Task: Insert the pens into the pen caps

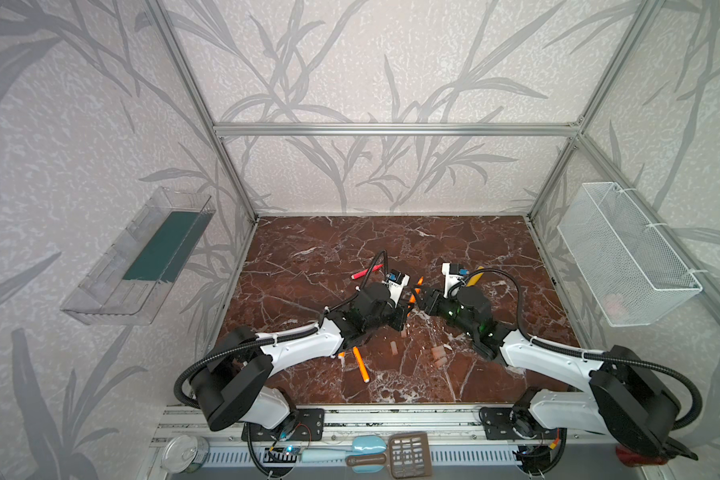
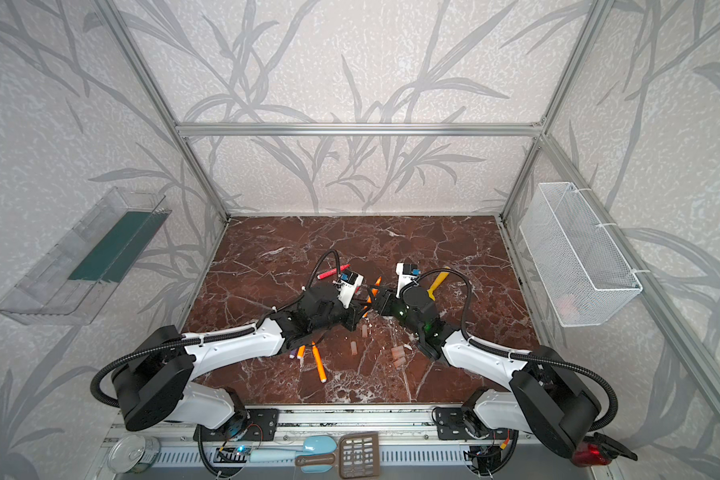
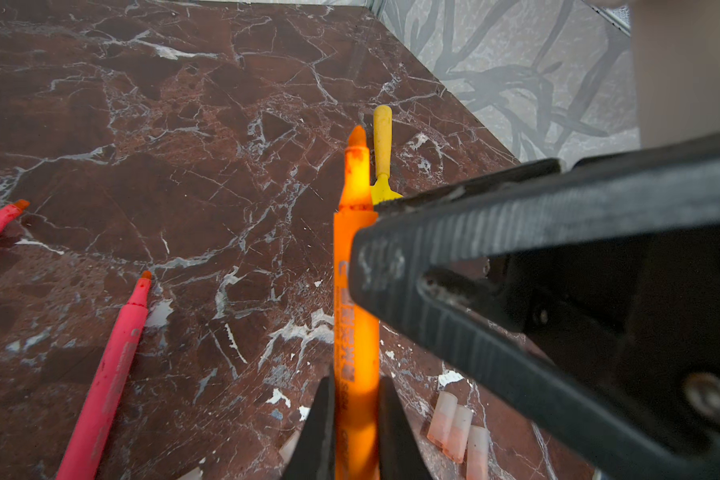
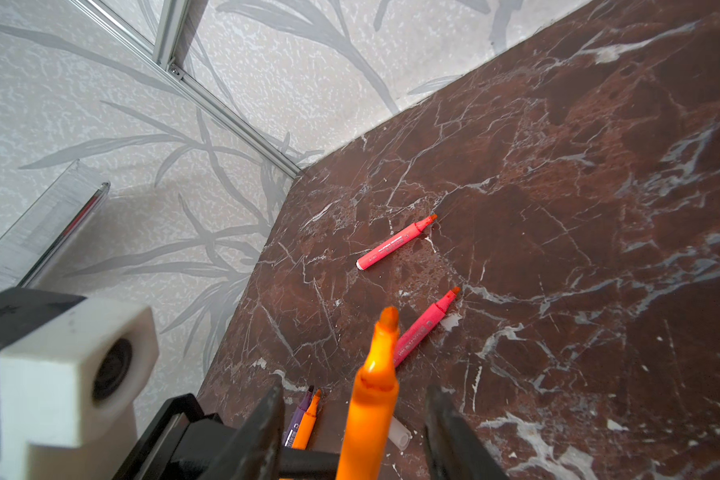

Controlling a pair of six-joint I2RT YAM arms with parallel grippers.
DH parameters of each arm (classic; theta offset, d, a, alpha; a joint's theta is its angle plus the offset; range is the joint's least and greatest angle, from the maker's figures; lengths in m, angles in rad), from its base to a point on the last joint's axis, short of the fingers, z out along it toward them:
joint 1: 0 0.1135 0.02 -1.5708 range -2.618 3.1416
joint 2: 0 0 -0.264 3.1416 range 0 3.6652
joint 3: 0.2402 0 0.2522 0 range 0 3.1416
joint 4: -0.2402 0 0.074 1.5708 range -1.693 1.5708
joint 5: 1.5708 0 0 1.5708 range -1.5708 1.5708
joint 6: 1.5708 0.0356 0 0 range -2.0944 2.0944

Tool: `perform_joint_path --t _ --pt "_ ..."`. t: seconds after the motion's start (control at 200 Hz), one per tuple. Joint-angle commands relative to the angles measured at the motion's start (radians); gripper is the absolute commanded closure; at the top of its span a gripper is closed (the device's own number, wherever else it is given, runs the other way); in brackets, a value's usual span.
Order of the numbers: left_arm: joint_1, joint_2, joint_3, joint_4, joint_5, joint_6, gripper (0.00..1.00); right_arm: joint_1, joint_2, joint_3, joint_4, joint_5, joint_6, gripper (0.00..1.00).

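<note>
Soft, even light fills the scene. The walls (image 1: 350,62) are bright, and the dark marble table (image 1: 391,249) carries only a dull sheen. Shadows under the arms (image 1: 300,345) are faint. Both top views are wide-angle, slightly soft, and stretched toward the edges. In the wrist views the orange pen (image 3: 356,299) glows overexposed, and the near white camera block (image 4: 67,365) is blurred.

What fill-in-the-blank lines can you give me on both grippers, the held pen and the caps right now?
1. The left gripper is shut on an ___ pen.
2. The right gripper straddles that pen near its tip, with its jaws ___.
3. In the left wrist view, ___ pen caps lie side by side on the table.
Missing words: orange; open; three.
</note>
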Motion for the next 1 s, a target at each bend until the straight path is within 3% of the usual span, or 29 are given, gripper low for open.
perform_joint_path --t 0.0,0.15,0.345,0.51,0.855,0.995 --pt "-0.008 -0.011 -0.009 0.029 0.03 0.02 1.0 0.007 0.022 0.033 0.04 -0.007 0.014 0.49" --pt "-0.01 -0.004 -0.006 0.033 0.039 0.02 1.0 0.007 0.039 0.041 0.042 -0.012 0.017 0.6" --pt "-0.01 0.003 -0.002 0.034 0.04 0.022 1.0 0.008 0.032 0.037 0.042 -0.013 0.018 0.84" --pt "-0.011 0.02 -0.012 0.075 0.028 0.016 0.89 0.021 0.024 0.032 0.051 -0.015 0.022 0.95" --pt "-0.012 0.033 -0.017 0.091 0.012 0.013 0.64 0.063 -0.009 -0.004 0.107 0.012 0.046 1.0" --pt "-0.011 0.031 -0.022 0.1 0.005 0.009 0.64 0.075 -0.018 -0.013 0.111 0.027 0.049 1.0"
